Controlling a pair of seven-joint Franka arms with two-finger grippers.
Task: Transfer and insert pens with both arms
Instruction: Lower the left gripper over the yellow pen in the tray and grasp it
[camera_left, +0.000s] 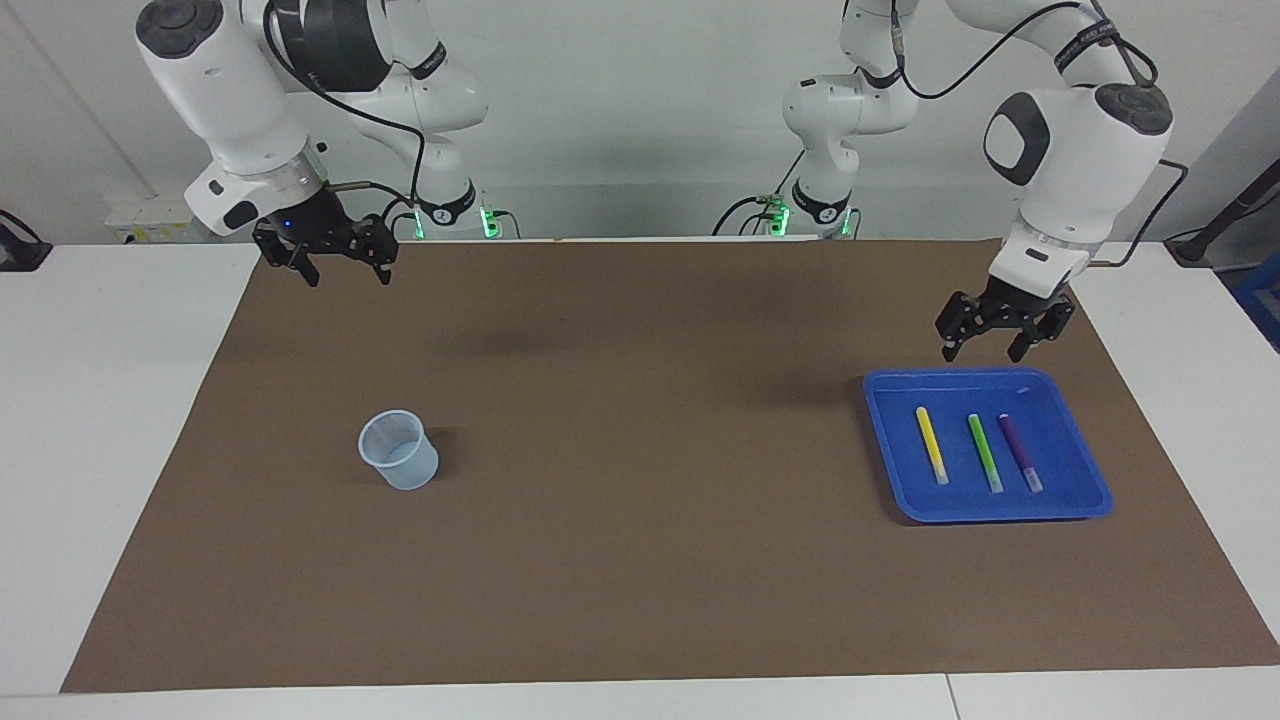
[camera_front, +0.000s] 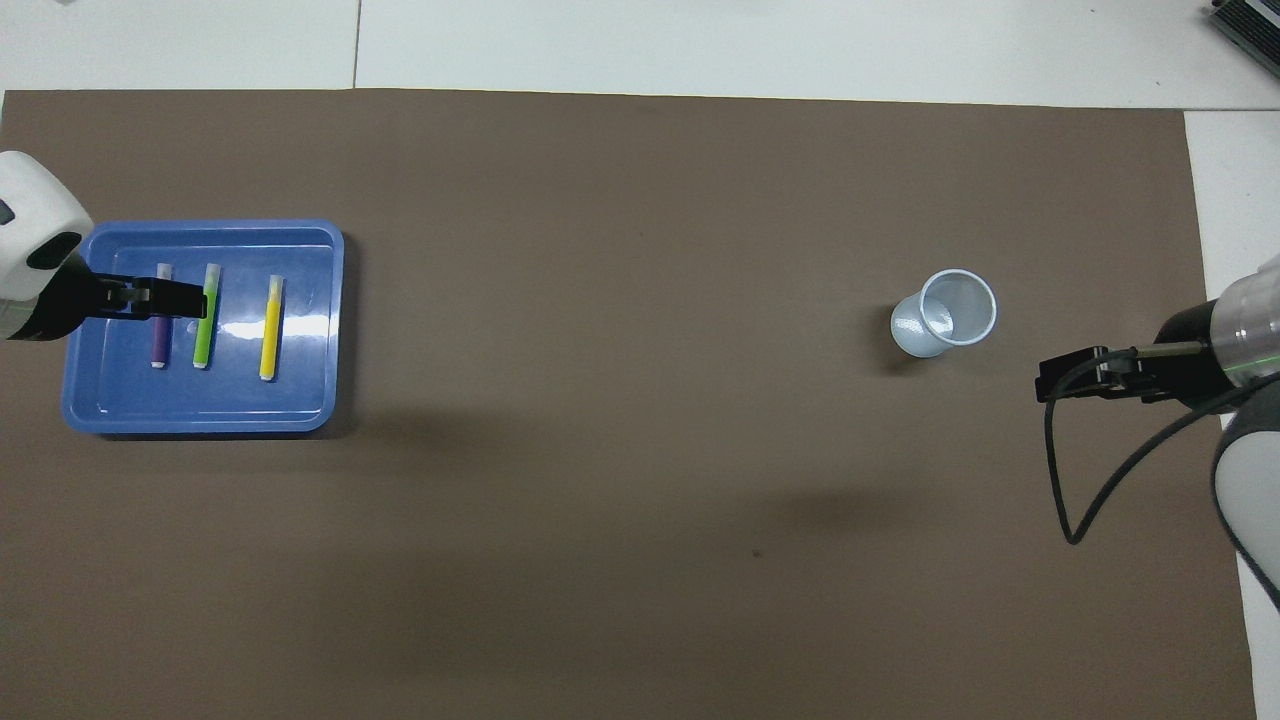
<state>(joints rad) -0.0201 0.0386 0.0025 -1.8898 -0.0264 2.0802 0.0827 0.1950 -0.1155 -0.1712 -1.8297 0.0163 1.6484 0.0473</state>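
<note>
Three pens lie side by side in a blue tray at the left arm's end of the table: yellow, green and purple. My left gripper hangs open in the air over the tray, holding nothing. In the overhead view it crosses the purple pen's upper part. My right gripper is open and empty, raised over the mat at the right arm's end.
A translucent plastic cup stands upright on the brown mat toward the right arm's end. White table surface borders the mat. A black cable loops down from the right wrist.
</note>
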